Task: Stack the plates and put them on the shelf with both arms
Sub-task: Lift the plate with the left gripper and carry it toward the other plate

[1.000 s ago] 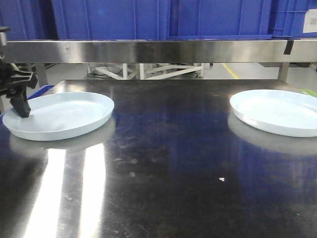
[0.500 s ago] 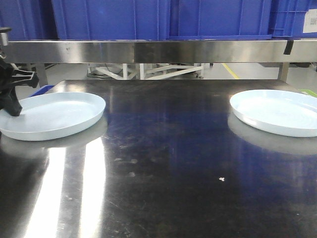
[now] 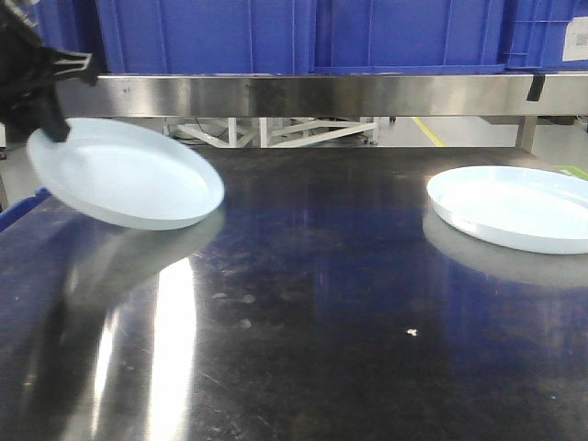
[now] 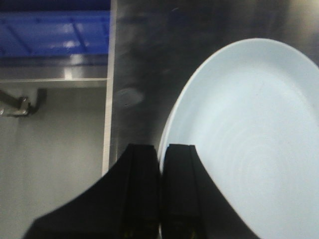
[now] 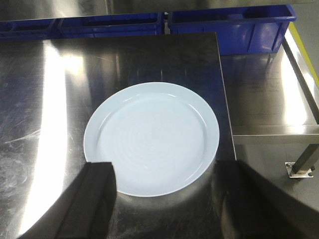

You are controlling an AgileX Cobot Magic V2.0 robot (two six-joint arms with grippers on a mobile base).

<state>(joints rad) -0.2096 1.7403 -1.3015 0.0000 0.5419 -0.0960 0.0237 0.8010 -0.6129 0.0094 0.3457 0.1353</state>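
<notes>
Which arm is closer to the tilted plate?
The left. The left gripper has its jaws shut on the rim of the tilted plate; the right gripper hangs open above the other plate, which lies flat.

Two plates (image 3: 129, 175), one steel table (image 3: 322, 322), perhaps four blue crates (image 3: 211, 37) behind.
</notes>
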